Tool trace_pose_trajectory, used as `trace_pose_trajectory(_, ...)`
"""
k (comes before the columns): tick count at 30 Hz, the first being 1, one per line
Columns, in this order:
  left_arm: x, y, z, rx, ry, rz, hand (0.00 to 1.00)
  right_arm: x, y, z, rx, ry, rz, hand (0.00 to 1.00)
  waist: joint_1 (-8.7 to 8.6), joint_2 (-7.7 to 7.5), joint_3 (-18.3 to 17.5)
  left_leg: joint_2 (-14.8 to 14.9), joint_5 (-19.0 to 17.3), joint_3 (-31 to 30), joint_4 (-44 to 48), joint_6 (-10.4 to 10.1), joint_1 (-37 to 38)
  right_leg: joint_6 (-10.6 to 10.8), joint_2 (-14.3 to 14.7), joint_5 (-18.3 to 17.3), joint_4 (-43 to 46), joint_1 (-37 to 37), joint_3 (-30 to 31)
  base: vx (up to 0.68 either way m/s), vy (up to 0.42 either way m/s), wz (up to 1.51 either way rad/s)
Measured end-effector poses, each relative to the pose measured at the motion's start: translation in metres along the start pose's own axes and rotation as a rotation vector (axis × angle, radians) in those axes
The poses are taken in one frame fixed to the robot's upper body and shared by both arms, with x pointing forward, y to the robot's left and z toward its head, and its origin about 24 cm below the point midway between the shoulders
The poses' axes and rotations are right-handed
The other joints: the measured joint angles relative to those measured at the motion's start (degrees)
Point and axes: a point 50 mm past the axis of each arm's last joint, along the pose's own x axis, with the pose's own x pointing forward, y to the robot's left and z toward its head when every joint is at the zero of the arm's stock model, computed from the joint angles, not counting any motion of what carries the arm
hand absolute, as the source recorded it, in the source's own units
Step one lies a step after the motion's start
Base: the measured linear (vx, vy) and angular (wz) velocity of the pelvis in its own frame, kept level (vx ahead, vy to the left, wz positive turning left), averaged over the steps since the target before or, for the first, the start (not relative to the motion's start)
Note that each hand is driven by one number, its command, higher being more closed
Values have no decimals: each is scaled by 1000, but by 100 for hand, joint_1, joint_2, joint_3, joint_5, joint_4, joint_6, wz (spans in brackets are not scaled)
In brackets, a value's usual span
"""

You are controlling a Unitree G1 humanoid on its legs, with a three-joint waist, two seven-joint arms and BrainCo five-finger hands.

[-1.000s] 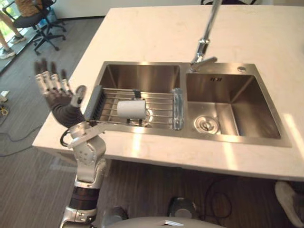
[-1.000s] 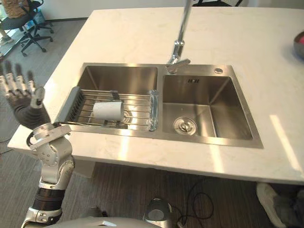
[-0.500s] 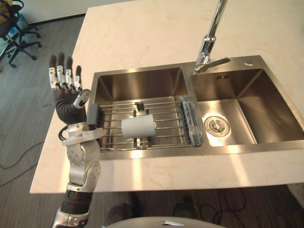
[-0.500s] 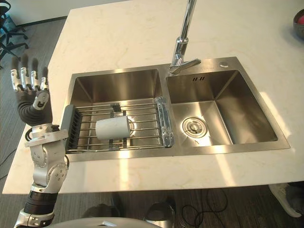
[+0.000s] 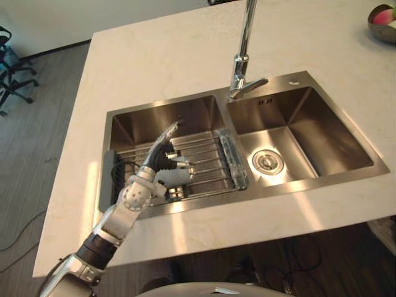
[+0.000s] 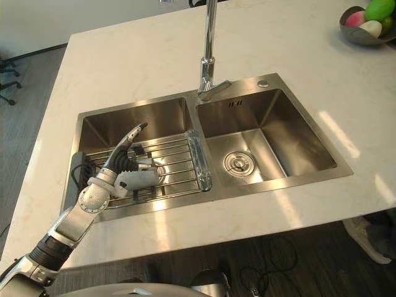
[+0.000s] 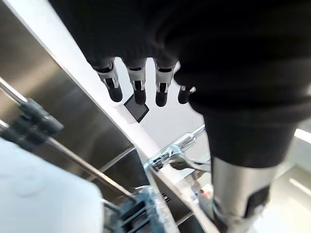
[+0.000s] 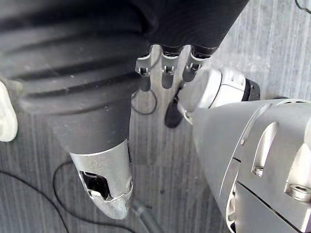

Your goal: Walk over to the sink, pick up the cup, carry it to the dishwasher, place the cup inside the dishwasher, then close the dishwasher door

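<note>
While the left hand (image 5: 157, 158) reaches in from the lower left of the head views, it hangs over the left basin of the sink (image 5: 279, 189) with its fingers held out straight and pointing toward the upper right, and the thumb set apart. It grips nothing. The white cup (image 6: 141, 178) lies on its side on the wire rack (image 5: 209, 162) that spans the left basin, just below and to the right of the palm. The thumb looks to be close against the cup's upper side, but I cannot tell whether it touches. In the left wrist view the cup shows as a white shape under the palm, with the rack's wires running past it.

The right basin holds a round drain (image 5: 267, 162) toward its lower left. The tall tap (image 5: 242, 62) rises from the back rim between the two basins, near the top centre of the frame. The pale counter (image 5: 154, 55) surrounds the sink, and a bowl of fruit (image 6: 365, 21) sits on it in the upper right corner.

The right hand (image 8: 166, 69) hangs over the grey floor (image 8: 291, 48), its fingers loose and holding nothing.
</note>
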Motion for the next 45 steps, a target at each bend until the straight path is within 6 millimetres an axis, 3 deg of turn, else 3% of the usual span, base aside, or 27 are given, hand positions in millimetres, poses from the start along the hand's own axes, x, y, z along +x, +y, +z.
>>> trace_pose_trajectory(8,-12,11,-15,185,41,-46,0,2,6,14,-56,-17,8,0,-7,3,-2,-43,203,-393,-392,-61,78,-192,97,133,-268,75,-179,-91,-8,6)
trace_pose_trajectory(15,-15,11,-14,195,20,-74,0,4,14,16,-116,-9,33,0,-43,9,-5,-42,239,-562,-390,-13,54,-42,133,175,-321,183,-372,50,-29,9)
trace_pose_trajectory(22,-18,17,-13,322,-8,-55,0,9,33,17,-128,-8,83,0,20,13,1,-39,237,-625,-389,-15,82,-84,146,139,-322,257,-490,23,-15,6)
trace_pose_trajectory(28,-25,11,-18,339,12,-107,0,8,29,17,-110,-10,74,0,7,31,12,-7,225,-579,-391,-30,107,-129,166,110,-322,256,-454,-47,-11,-4)
trace_pose_trajectory(34,-33,-13,-20,311,18,-263,0,6,23,14,-147,7,61,0,-58,74,42,39,205,-553,-391,-62,120,-122,206,106,-322,246,-429,-12,-15,-3)
trace_pose_trajectory(37,-35,-14,-21,309,32,-291,0,5,20,12,-163,10,56,0,-63,86,56,49,192,-552,-391,-78,116,-115,219,85,-321,244,-421,0,0,0)
trace_pose_trajectory(45,-37,-7,-24,348,40,-172,0,6,27,8,-140,14,79,0,-49,68,73,48,153,-546,-390,-82,115,-107,222,64,-320,245,-417,0,0,0)
